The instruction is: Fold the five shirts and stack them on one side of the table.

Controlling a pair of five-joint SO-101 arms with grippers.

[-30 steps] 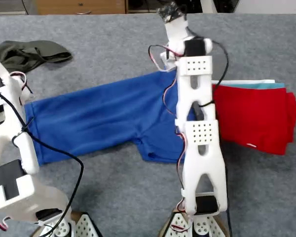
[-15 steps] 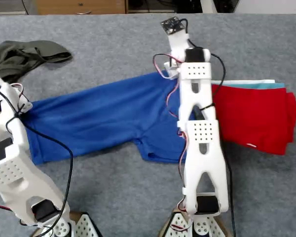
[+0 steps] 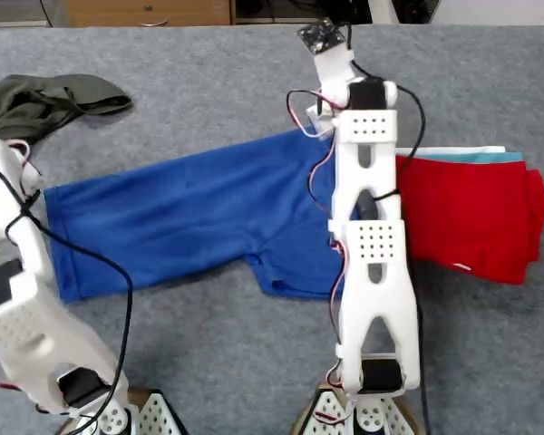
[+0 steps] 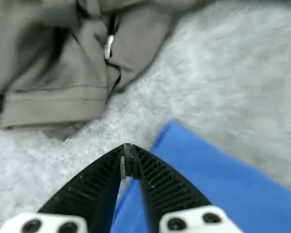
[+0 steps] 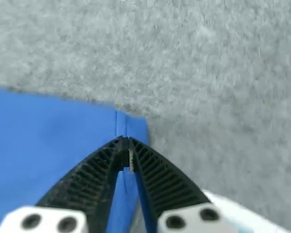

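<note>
Here, a blue shirt (image 3: pixel 181 217) of soft, matt cloth lies spread flat across the middle of the grey, felt-like table (image 3: pixel 208 82), one short sleeve pointing towards the near edge. By the right edge sits a folded red shirt (image 3: pixel 471 217), a squarish block lying on a teal layer (image 3: pixel 490 157) and a white layer (image 3: pixel 453 149), of which thin strips along the far side can be seen. Near the far left corner an olive-green shirt (image 3: pixel 45 100) lies crumpled, its hem and seams bunched.

From above, the white left arm (image 3: pixel 18 308) lies just beside the blue shirt's left end, and the white right arm (image 3: pixel 367 236) lies over its right end.

The left gripper (image 4: pixel 126 162) has its black ribbed jaws closed tip to tip at the edge of the blue shirt (image 4: pixel 223 184), with the olive-green shirt (image 4: pixel 53 63) just beyond. Whether cloth sits between them is hard to make out. The right gripper (image 5: pixel 125 150) is likewise closed, empty above the blue shirt (image 5: pixel 48 141) by its corner.
</note>
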